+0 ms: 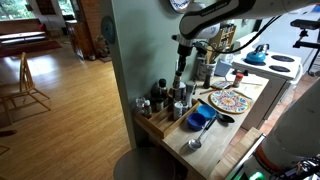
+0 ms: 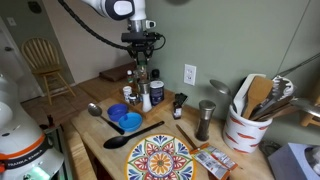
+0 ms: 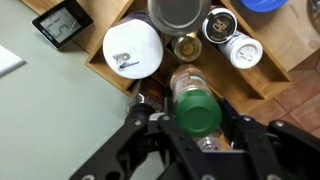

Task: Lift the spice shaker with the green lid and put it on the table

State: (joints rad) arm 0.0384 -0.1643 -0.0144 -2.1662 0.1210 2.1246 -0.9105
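Observation:
My gripper point(image 3: 197, 125) is shut on the spice shaker with the green lid point(image 3: 198, 108). The wrist view looks straight down on the lid, with a finger on each side of the jar. In both exterior views the gripper point(image 1: 180, 72) point(image 2: 141, 62) holds the shaker point(image 1: 180, 83) point(image 2: 141, 74) upright above the stepped wooden spice rack point(image 1: 158, 122) point(image 2: 169, 96), over the other jars. The light wooden table point(image 1: 218, 148) point(image 2: 92, 128) stretches out in front of the rack.
Several jars stand in the rack, among them a white-lidded one point(image 3: 133, 48). On the table lie blue bowls point(image 1: 200, 120) point(image 2: 127, 121), a colourful plate point(image 1: 230, 100) point(image 2: 157, 158), spoons and a utensil crock point(image 2: 250, 128). The white stove point(image 1: 278, 68) stands beyond.

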